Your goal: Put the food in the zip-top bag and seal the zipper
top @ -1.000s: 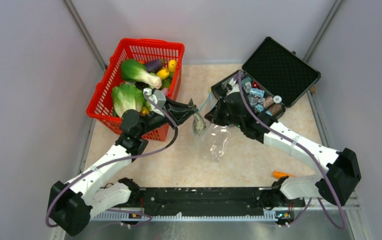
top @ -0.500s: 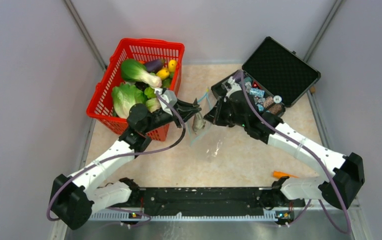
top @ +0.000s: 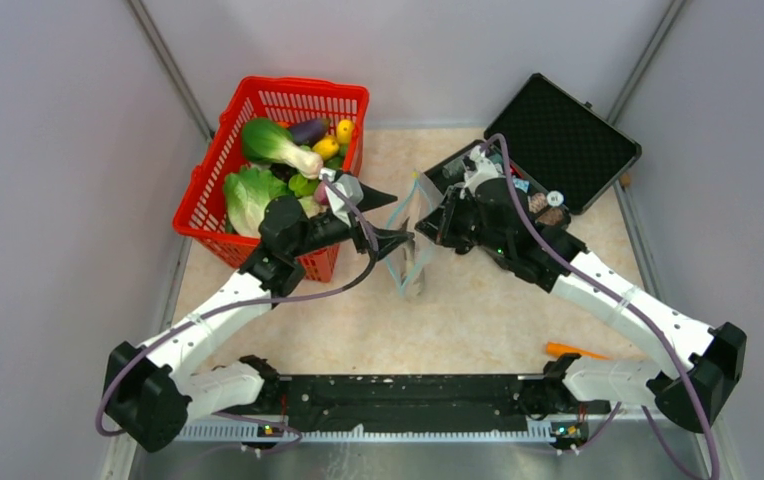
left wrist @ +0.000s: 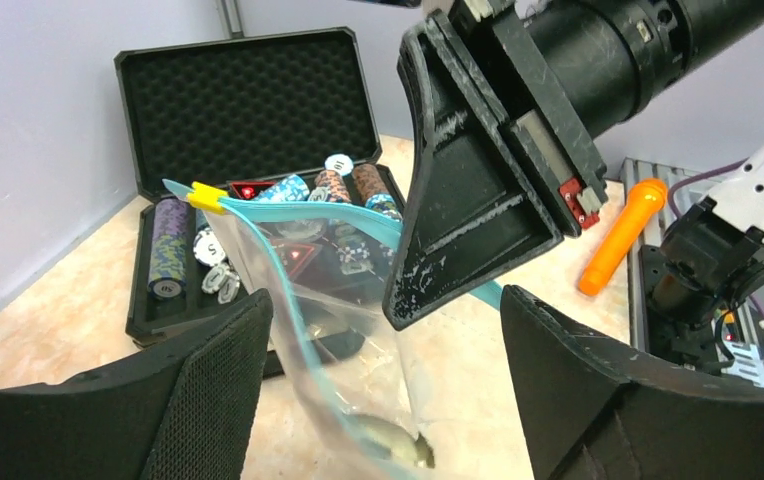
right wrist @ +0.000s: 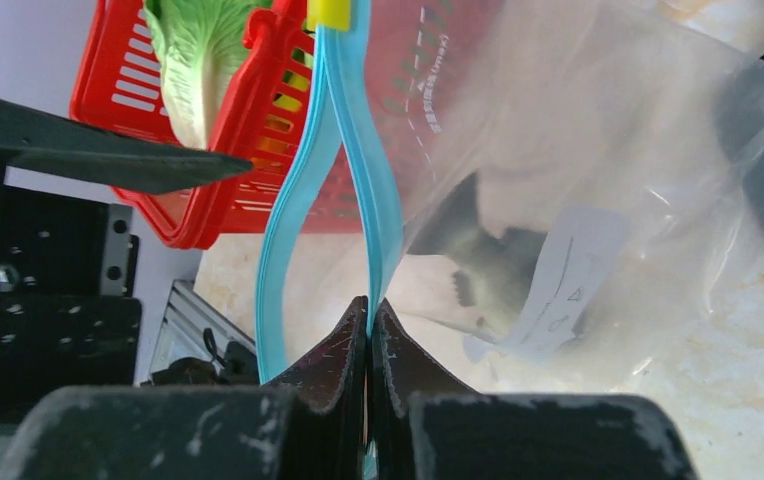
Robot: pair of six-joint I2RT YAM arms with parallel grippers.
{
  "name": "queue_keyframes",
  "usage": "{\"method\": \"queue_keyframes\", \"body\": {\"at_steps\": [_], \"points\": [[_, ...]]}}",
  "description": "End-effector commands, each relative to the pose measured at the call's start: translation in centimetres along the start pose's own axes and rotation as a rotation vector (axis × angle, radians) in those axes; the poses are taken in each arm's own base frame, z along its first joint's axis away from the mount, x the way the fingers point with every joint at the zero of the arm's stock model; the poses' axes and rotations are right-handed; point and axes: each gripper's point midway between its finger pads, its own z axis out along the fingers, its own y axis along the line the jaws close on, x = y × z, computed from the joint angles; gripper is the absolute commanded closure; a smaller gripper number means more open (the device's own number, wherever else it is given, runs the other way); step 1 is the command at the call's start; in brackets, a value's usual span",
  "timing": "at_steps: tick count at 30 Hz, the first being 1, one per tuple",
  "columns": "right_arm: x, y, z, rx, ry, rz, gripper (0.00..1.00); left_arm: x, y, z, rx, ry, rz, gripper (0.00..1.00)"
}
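The clear zip-top bag [top: 410, 268] hangs mouth-up at the table's middle. My right gripper [top: 426, 222] is shut on one lip of its light-blue zipper [right wrist: 378, 200], away from the yellow slider [right wrist: 330, 12]. My left gripper [top: 390, 217] stands open at the bag's mouth with nothing between its fingers [left wrist: 208, 400]. One pale greenish food piece [left wrist: 393, 440] lies at the bag's bottom, beside the white label [right wrist: 568, 270]. More food fills the red basket [top: 208, 225]: bok choy [top: 273, 145], lettuce [top: 248, 195], an eggplant [top: 308, 128] and yellow pieces [top: 344, 130].
An open black case [top: 563, 130] with chips and small trinkets stands at the back right, just behind the right arm. An orange stick tool [top: 568, 350] lies near the right arm's base. The basket sits beside the left arm's wrist.
My left gripper has opened wide, and the pale piece that was at its tips now lies inside the bag. The right arm has drawn the bag up, so it hangs narrower.
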Motion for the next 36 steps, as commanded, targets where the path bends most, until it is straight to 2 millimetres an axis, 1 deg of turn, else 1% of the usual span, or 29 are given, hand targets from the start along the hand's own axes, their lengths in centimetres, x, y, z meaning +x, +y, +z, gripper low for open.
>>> {"method": "queue_keyframes", "body": {"at_steps": [1, 3, 5, 6, 8, 10, 13, 14, 15, 19, 20, 21, 22, 25, 28, 30, 33, 36], "points": [[-2.5, 1.2, -0.9, -0.023, -0.077, -0.008, 1.00, -3.7, -0.2, -0.1, -0.015, -0.052, 0.021, 0.15], [-2.6, 1.2, -0.9, -0.023, -0.082, -0.009, 1.00, -4.2, 0.2, -0.4, -0.054, -0.051, 0.011, 0.13], [-2.8, 1.3, -0.9, -0.023, -0.088, -0.007, 1.00, -4.0, 0.8, -0.8, -0.105, -0.019, -0.001, 0.12], [-2.9, 1.4, -0.9, -0.027, -0.091, -0.007, 1.00, -3.8, 1.4, -1.0, -0.144, 0.000, -0.015, 0.10], [-3.2, 1.9, -1.0, -0.057, -0.106, -0.017, 1.00, -3.0, 2.2, -1.3, -0.196, 0.054, -0.040, 0.09], [-3.3, 2.1, -1.0, -0.075, -0.115, -0.021, 1.00, -2.0, 2.3, -1.5, -0.204, 0.111, -0.066, 0.09], [-2.9, 1.7, -0.2, -0.055, -0.104, -0.019, 1.00, -0.8, 1.9, -1.4, -0.180, 0.168, -0.103, 0.09], [-2.8, 1.5, 0.0, -0.045, -0.097, -0.020, 1.00, -0.7, 1.9, -1.3, -0.177, 0.172, -0.113, 0.08], [-2.6, 1.3, 0.3, -0.034, -0.090, -0.020, 1.00, -0.1, 1.7, -1.3, -0.174, 0.199, -0.143, 0.09], [-2.3, -0.2, 1.5, 0.036, -0.079, -0.020, 1.00, 0.1, 0.9, -0.7, -0.139, 0.195, -0.251, 0.10], [-2.2, -0.4, 1.7, 0.049, -0.076, -0.021, 1.00, -0.3, 0.9, -0.3, -0.128, 0.179, -0.253, 0.10], [-2.1, -0.7, 1.9, 0.059, -0.075, -0.017, 1.00, -0.2, 1.0, -0.1, -0.126, 0.186, -0.265, 0.11], [-2.0, -0.8, 2.0, 0.066, -0.075, -0.016, 1.00, 0.4, 0.9, -0.1, -0.123, 0.214, -0.289, 0.11], [-1.8, -1.2, 2.4, 0.080, -0.075, -0.010, 1.00, 0.8, 0.7, 0.3, -0.110, 0.245, -0.322, 0.14], [-1.7, -1.5, 2.8, 0.088, -0.076, -0.003, 1.00, 2.3, 1.9, 0.2, -0.205, 0.314, -0.336, 0.17], [-1.7, -1.7, 3.0, 0.101, -0.079, 0.000, 1.00, 2.8, 2.1, 0.2, -0.219, 0.342, -0.343, 0.18], [-1.9, -1.6, 3.1, 0.100, -0.082, 0.001, 1.00, 2.6, 1.9, 0.4, -0.223, 0.359, -0.353, 0.17], [-2.3, -0.8, 3.0, 0.064, -0.094, 0.001, 1.00, 3.0, 2.7, 0.5, -0.290, 0.385, -0.335, 0.18]]}}
